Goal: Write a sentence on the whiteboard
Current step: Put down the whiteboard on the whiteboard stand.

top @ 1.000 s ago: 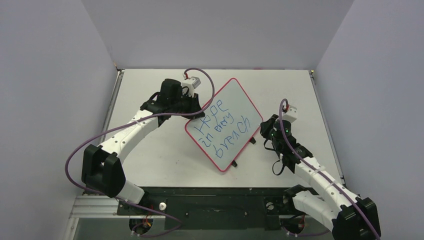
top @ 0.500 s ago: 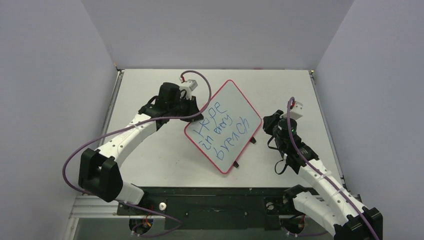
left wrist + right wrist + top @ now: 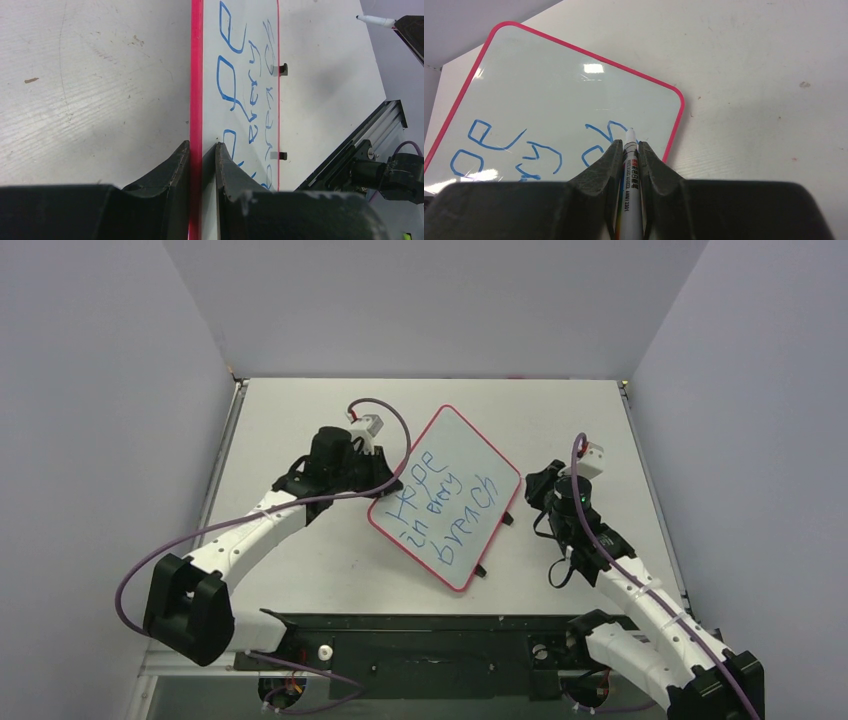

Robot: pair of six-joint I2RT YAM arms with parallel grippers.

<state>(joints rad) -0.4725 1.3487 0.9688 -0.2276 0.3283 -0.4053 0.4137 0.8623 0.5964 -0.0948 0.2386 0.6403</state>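
The whiteboard (image 3: 455,455) with its red-pink rim lies tilted on the table, and the blue sentence (image 3: 443,508) runs across it in three lines. My left gripper (image 3: 384,483) is shut on the board's left rim; in the left wrist view its fingers clamp the red edge (image 3: 196,100) at the gripper (image 3: 202,147). My right gripper (image 3: 545,498) hovers just off the board's right edge, shut on a white marker (image 3: 630,170). The marker tip points at the last letters, at the gripper (image 3: 629,145). The whiteboard (image 3: 549,80) fills the right wrist view's left half.
Two small black clips (image 3: 508,519) stick out from the board's near-right edge. Grey walls close in the table (image 3: 300,540) on the left, back and right. A black mounting rail (image 3: 420,640) runs along the near edge between the arm bases.
The left arm has pulled back toward me, dragging the gripped board slightly nearer. The right gripper rose slightly.
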